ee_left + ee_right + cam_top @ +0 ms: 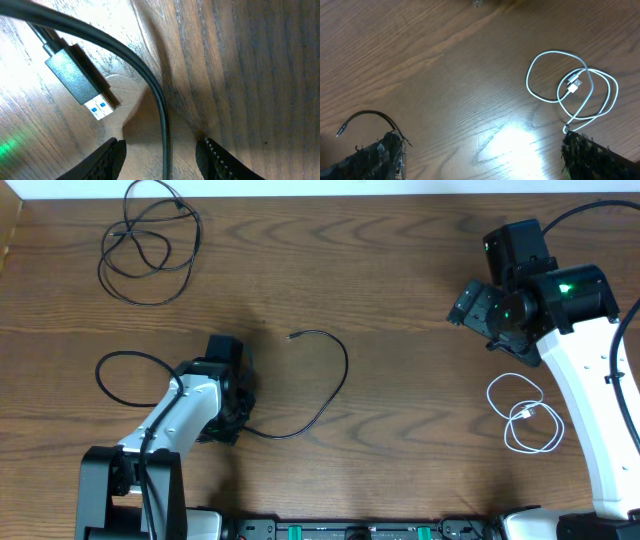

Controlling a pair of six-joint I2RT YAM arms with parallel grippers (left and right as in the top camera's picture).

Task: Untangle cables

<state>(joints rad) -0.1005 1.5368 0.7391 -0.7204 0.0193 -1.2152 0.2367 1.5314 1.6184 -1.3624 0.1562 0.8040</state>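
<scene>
One black cable (335, 385) lies across the middle of the table, from a loop at the left (110, 365) to a free end (292, 335). My left gripper (232, 420) is down over it. In the left wrist view the cable (161, 100) runs between the jaws of the left gripper (161, 143), which stand apart with a gap on each side. Its USB plug (80, 82) lies beside it. A second black cable (150, 240) is coiled at the far left. The white cable (525, 415) (570, 90) lies coiled on the right. My right gripper (470, 305) (481, 145) hovers open and empty.
The wooden table (400, 260) fills the view. The right arm's white link (590, 390) reaches over the table's right side beside the white cable. A black cable end (365, 117) shows at the lower left of the right wrist view.
</scene>
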